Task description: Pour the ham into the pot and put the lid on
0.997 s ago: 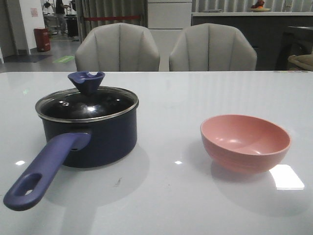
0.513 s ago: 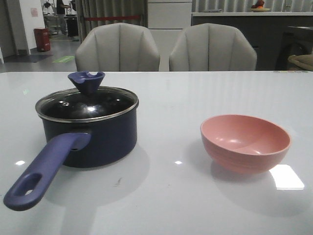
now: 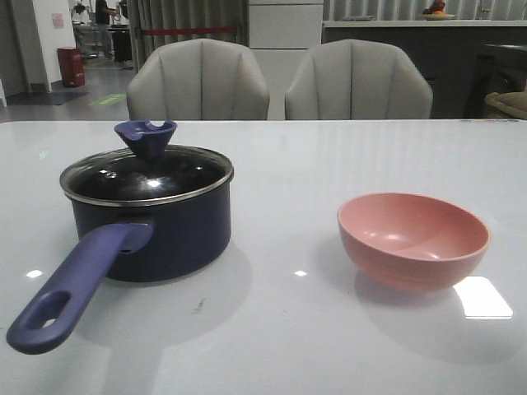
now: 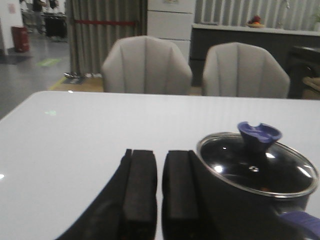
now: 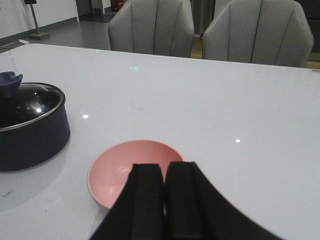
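The dark navy pot (image 3: pixel 169 234) stands on the left of the white table with its purple-blue handle (image 3: pixel 72 290) pointing toward the front edge. The glass lid (image 3: pixel 148 174) sits flat on the pot's rim, its blue notched knob (image 3: pixel 146 136) on top. No ham shows in any view; the pink bowl (image 3: pixel 412 239) on the right looks empty inside. My left gripper (image 4: pixel 160 155) is shut on nothing, close beside the pot (image 4: pixel 240 210) and its lid (image 4: pixel 257 167). Partly shut, my right gripper (image 5: pixel 165 167) hovers just short of the bowl (image 5: pixel 120 170). Neither gripper appears in the front view.
Two grey chairs (image 3: pixel 198 82) (image 3: pixel 358 82) stand behind the table's far edge. The glossy table top (image 3: pixel 288 329) stretches between pot and bowl. In the right wrist view the pot (image 5: pixel 30 140) sits off to the bowl's side.
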Controlling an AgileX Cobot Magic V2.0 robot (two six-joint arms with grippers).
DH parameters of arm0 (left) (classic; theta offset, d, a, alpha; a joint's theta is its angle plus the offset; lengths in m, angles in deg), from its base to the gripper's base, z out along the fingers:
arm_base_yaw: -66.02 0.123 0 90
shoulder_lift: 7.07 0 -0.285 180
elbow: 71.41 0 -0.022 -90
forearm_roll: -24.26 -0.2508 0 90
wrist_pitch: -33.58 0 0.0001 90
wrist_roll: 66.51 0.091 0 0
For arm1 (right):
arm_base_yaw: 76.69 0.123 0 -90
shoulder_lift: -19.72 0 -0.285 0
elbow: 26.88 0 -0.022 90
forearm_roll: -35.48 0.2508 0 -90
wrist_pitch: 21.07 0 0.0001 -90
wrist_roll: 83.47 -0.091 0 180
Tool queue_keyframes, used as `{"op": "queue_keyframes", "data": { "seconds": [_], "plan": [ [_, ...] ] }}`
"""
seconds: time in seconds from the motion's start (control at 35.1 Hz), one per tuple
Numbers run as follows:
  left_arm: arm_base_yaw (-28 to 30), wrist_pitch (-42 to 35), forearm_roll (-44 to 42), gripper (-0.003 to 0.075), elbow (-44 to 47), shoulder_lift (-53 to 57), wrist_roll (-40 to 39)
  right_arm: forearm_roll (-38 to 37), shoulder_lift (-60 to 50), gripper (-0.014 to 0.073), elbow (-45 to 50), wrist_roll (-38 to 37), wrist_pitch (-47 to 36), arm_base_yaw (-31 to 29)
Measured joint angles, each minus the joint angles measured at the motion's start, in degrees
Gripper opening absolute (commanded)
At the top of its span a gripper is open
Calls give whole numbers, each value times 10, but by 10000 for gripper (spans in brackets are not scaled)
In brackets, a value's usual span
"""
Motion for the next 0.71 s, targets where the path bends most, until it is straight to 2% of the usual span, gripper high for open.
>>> {"op": "queue_keyframes", "data": {
  "seconds": [0.14,0.71],
  "plan": [
    [40,-6,-16,132,18,49,-7,0,0,157,0,0,0,0],
    [42,-1,-41,132,18,51,-8,0,0,157,0,0,-1,0]
  ]
}}
